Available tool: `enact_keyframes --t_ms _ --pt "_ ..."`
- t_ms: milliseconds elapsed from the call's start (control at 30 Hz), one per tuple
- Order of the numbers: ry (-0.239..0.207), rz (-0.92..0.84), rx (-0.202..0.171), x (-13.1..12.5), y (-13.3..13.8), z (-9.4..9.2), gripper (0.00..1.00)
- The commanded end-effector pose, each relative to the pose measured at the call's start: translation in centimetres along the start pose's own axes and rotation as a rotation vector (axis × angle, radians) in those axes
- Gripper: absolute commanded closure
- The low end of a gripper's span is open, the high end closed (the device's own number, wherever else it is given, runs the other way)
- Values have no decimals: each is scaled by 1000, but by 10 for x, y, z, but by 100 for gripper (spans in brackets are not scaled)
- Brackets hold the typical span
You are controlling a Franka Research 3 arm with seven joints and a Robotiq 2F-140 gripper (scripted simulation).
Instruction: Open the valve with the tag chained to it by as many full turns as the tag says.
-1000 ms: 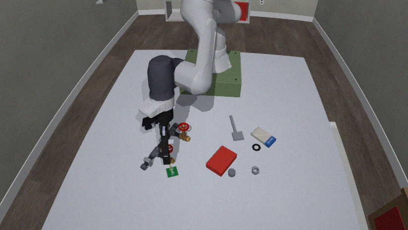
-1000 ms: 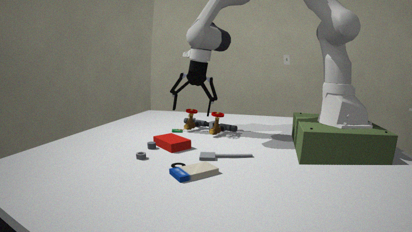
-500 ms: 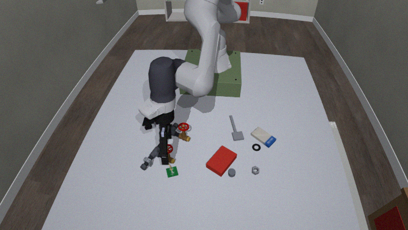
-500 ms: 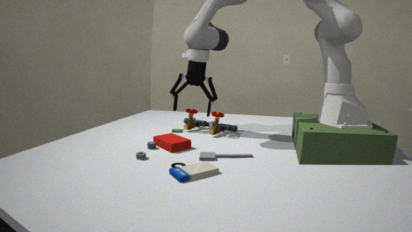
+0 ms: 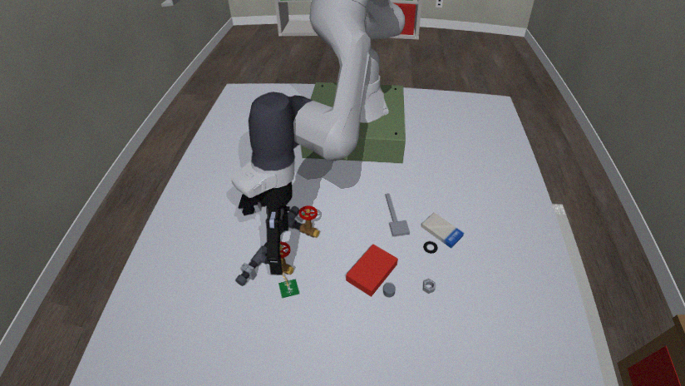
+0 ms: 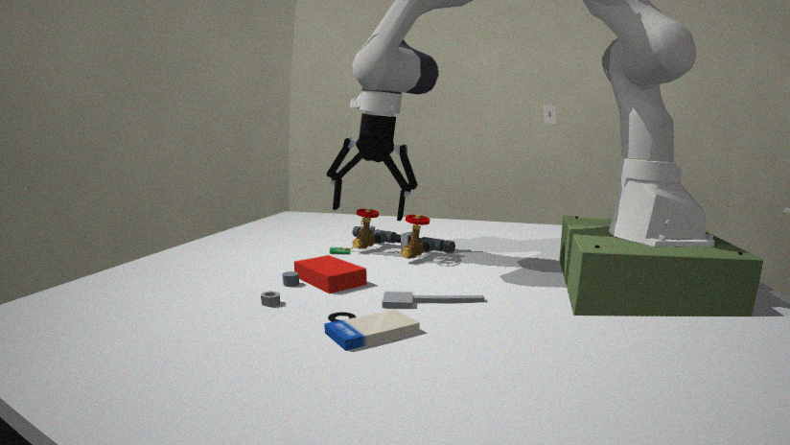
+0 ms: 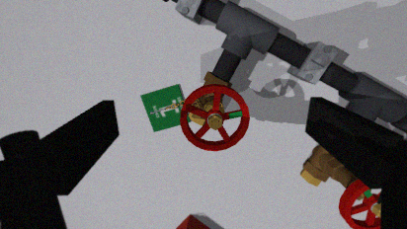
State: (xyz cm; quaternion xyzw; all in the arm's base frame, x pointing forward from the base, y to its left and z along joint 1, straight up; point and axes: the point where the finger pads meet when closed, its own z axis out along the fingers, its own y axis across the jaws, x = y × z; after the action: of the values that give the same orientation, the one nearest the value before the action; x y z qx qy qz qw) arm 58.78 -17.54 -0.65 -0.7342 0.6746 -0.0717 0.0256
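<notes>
Two brass valves with red handwheels sit on one grey pipe (image 5: pixel 248 270) (image 6: pixel 386 236) (image 7: pixel 291 46). The tagged valve (image 5: pixel 284 249) (image 6: pixel 366 213) (image 7: pixel 214 117) has a green tag (image 5: pixel 289 288) (image 6: pixel 339 250) (image 7: pixel 163 114) chained to it, lying flat on the table beside it. Its wheel carries a small green mark on one spoke. The other valve (image 5: pixel 308 214) (image 6: pixel 417 220) (image 7: pixel 363 204) stands further along the pipe. My gripper (image 6: pixel 368 205) (image 7: pixel 212 116) is wide open and empty. It hangs just above the tagged valve's handwheel, a finger on each side, not touching it.
A red block (image 5: pixel 372 268) (image 6: pixel 330 272), a grey cylinder (image 5: pixel 388 289) (image 6: pixel 290 278), a nut (image 5: pixel 428 286) (image 6: pixel 269 298), a black ring (image 5: pixel 430 243) (image 6: pixel 340 314), a white-and-blue box (image 5: pixel 441 230) (image 6: pixel 376 326) and a grey scraper (image 5: pixel 396 218) (image 6: pixel 430 298) lie to the side. The arm's green base (image 5: pixel 383 139) (image 6: pixel 662 276) stands behind.
</notes>
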Motion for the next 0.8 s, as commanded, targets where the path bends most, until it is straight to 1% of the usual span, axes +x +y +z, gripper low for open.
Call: enact_keyframes --t_ms 0,67,567,633,767 --pt "-2 12 -3 -1 0 -7 0" --pt "-2 12 -3 -1 0 -7 0" --pt "-3 12 -2 0 0 -42 0" --pt "-3 12 -2 0 0 -42 0" --pt "-3 12 -2 0 0 -48 0"
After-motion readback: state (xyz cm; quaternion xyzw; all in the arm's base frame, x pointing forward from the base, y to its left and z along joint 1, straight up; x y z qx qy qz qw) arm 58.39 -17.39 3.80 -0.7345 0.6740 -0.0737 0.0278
